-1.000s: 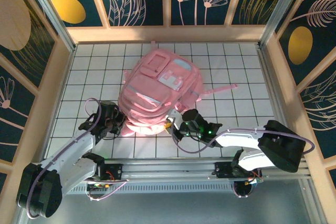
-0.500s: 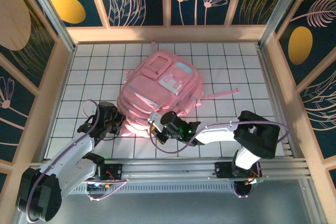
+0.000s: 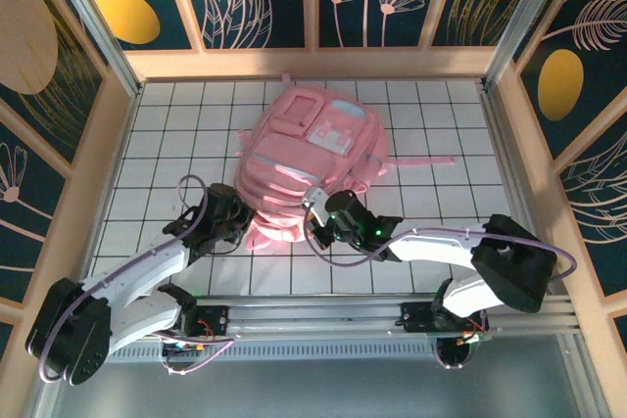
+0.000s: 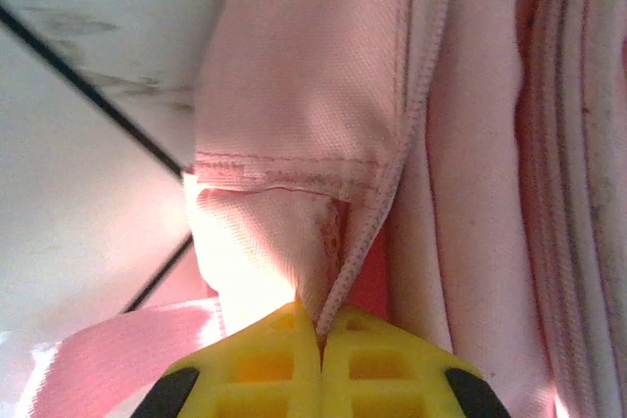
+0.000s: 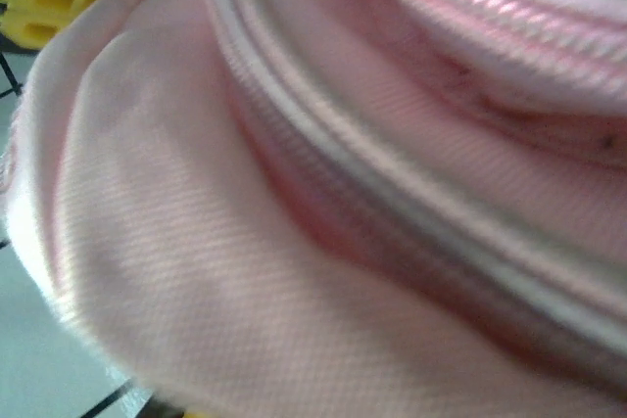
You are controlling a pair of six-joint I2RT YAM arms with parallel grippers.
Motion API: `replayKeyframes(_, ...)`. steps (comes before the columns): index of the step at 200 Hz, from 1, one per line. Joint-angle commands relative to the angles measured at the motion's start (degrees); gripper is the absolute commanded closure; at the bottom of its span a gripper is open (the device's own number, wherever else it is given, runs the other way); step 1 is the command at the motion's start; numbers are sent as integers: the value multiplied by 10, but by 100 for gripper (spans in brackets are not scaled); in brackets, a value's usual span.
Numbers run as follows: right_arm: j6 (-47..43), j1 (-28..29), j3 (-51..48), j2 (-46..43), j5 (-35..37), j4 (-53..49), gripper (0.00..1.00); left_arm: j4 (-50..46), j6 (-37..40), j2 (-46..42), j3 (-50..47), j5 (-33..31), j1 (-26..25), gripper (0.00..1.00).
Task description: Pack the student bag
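The student bag (image 3: 306, 149), a large pink backpack with pale patches, lies front side up on the white gridded table (image 3: 441, 212). My left gripper (image 3: 238, 225) is at the bag's near left corner. In the left wrist view its yellow fingers (image 4: 255, 364) are shut on a stitched fold of the bag's pink fabric (image 4: 313, 134). My right gripper (image 3: 316, 210) presses into the bag's near edge and is shut on it. In the right wrist view the bag's fabric (image 5: 245, 271) drapes over its jaws and hides them, and the left gripper's yellow fingers (image 5: 44, 9) show at the top left.
A pink strap (image 3: 423, 162) trails from the bag to the right across the table. Wooden-framed panels (image 3: 313, 61) wall the table at the back and both sides. The metal rail (image 3: 323, 315) with the arm bases runs along the near edge.
The bag has been dragged away from the near edge and to the right, turning a little. Both grippers moved with it; the right one swung left, then back right and farther in.
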Motion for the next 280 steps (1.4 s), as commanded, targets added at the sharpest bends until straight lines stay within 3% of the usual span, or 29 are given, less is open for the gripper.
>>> replayKeyframes(1, -37, 37, -10, -23, -51, 22, 100, 97, -25, 4, 26, 5, -18, 100)
replayKeyframes(56, 24, 77, -5, -12, -91, 134, 99, 114, -41, 44, 39, -28, -72, 100)
replayKeyframes(92, 18, 57, -1, -6, -44, 95, 100, 50, 7, 5, 44, -62, -74, 100)
replayKeyframes(127, 38, 40, -14, -19, -91, 105, 100, -131, 131, -77, 106, -156, -73, 68)
replayKeyframes(144, 38, 41, -8, -6, -94, 109, 100, -182, 203, -103, 130, -152, -73, 54)
replayKeyframes(181, 64, 42, 50, 59, -96, 113, 100, -200, 275, -137, 119, -52, -73, 54)
replayKeyframes(207, 59, 57, 123, 117, -133, 75, 88, -218, 294, -135, 114, -17, -73, 54)
replayKeyframes(228, 30, 75, 139, 123, -195, 46, 70, -238, 302, -141, 113, 0, -73, 51)
replayKeyframes(261, 18, 80, 75, 41, -224, 68, 49, -287, 320, -167, 112, -16, -74, 48)
replayKeyframes(280, 31, 65, 32, -29, -202, 91, 48, -296, 323, -178, 102, -11, -74, 48)
